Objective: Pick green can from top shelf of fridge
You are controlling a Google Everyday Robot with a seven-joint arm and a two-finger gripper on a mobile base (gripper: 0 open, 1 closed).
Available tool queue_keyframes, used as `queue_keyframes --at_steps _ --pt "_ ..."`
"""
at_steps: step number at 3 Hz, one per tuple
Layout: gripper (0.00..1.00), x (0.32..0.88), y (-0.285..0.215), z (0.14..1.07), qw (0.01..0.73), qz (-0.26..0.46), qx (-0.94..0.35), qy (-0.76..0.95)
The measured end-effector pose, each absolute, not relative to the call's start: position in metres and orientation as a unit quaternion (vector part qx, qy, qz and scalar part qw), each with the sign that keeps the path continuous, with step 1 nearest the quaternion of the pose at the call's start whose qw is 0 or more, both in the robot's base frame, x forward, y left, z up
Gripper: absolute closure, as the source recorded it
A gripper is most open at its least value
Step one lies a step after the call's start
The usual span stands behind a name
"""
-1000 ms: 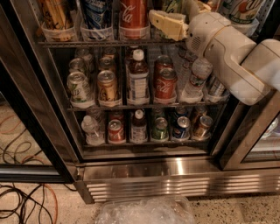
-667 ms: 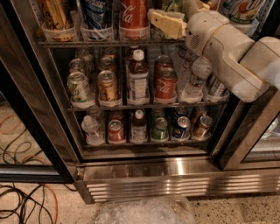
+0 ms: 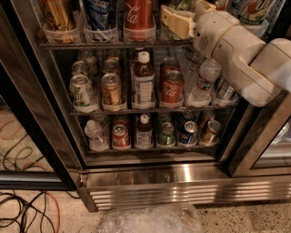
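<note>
One gripper (image 3: 171,18) beside Coca-Cola can (image 3: 138,13)

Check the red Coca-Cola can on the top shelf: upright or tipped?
Upright: the Coca-Cola can stands straight in its white holder on the top shelf; the tool sits just right of it.

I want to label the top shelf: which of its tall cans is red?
The Coca-Cola can, third from the left; left of it stand a blue can and a yellow can. The tool hangs just right of it.

dim, warm; end effector (image 3: 174,20) lit bright at top shelf (image 3: 82,45)
</note>
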State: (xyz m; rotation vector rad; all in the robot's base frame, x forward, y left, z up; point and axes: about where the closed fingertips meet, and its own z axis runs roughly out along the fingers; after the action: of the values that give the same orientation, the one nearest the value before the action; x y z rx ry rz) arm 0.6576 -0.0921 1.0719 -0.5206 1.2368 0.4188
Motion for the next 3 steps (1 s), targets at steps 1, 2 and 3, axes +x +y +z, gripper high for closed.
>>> queue_keyframes --at_steps 1,2,3 --pt "0.91 0.6576 -0.0921 1.0719 0.763 0.193 -0.239 0.569" --pt "1.00 0.6576 -0.0920 1.0719 0.763 0.193 -0.239 0.569" --pt "1.00 0.6572 -0.0902 1.0758 0.766 0.194 -0.239 0.564"
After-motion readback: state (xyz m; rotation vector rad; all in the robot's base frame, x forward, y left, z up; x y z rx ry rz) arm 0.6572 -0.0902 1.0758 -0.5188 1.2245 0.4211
